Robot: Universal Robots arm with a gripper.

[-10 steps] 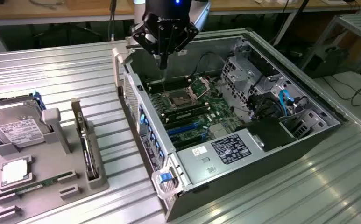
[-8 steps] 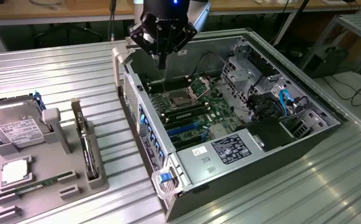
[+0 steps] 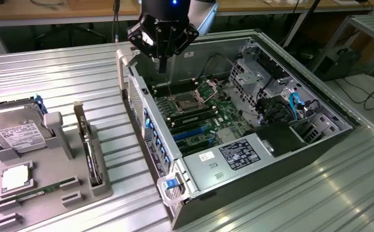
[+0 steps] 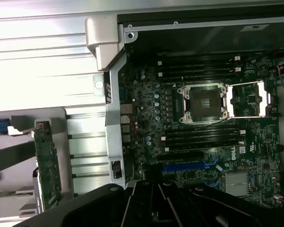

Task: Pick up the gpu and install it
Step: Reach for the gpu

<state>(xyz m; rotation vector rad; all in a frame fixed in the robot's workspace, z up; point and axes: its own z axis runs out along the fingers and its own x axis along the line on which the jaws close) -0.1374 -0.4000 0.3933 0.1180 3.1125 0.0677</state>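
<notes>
The open computer case (image 3: 251,145) lies under the claw (image 3: 163,65), which is clenched and empty. The gpu (image 3: 86,145) stands on edge in the grey holder (image 3: 99,191), well apart from the claw, beyond the case wall. It is probably light, stiff and fragile, so it is best to grip its bare upper edge.

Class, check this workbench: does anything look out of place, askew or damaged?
Nothing looks damaged or spilled. One oddity: the CPU socket looks empty, its metal cover flipped open beside it.

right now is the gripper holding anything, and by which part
Nothing: the gripper is shut and empty above the open case, and the gpu stands in the grey holder.
</notes>
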